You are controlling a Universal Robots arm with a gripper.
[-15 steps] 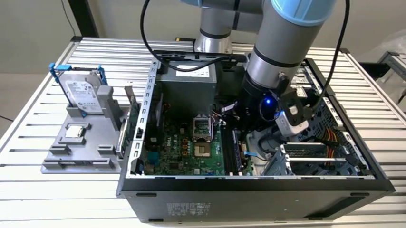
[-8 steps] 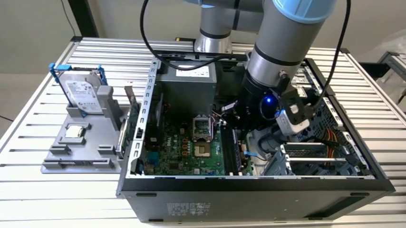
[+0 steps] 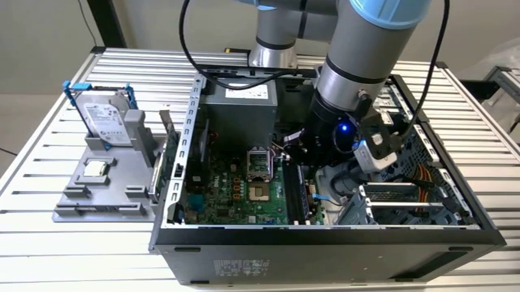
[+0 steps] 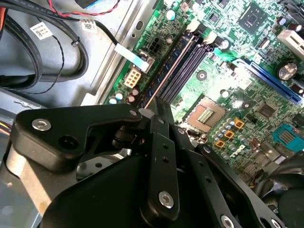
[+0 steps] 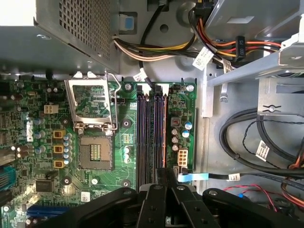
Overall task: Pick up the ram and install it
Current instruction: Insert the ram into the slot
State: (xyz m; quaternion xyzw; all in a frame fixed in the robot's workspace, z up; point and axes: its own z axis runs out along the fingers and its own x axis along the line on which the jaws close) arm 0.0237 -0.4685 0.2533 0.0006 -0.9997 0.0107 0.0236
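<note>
Ram (image 4: 167, 76) upright in motherboard slot (image 5: 142, 137)

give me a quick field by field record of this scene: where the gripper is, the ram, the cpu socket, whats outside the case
gripper: inside the open computer case, over the memory slots
ram: thin stick standing in the slot line, its near end clear of the fingers
processor socket: lid up, empty
hard drive: upright in a grey holder, exterior view's left of the case
table: slatted metal

The case (image 3: 325, 234) lay open on the table (image 3: 49, 243), the motherboard (image 3: 235, 191) inside on the exterior view's left. The tray (image 3: 106, 194) sat just left of the case, the hard drive (image 3: 106, 118) upright at its far end.
</note>
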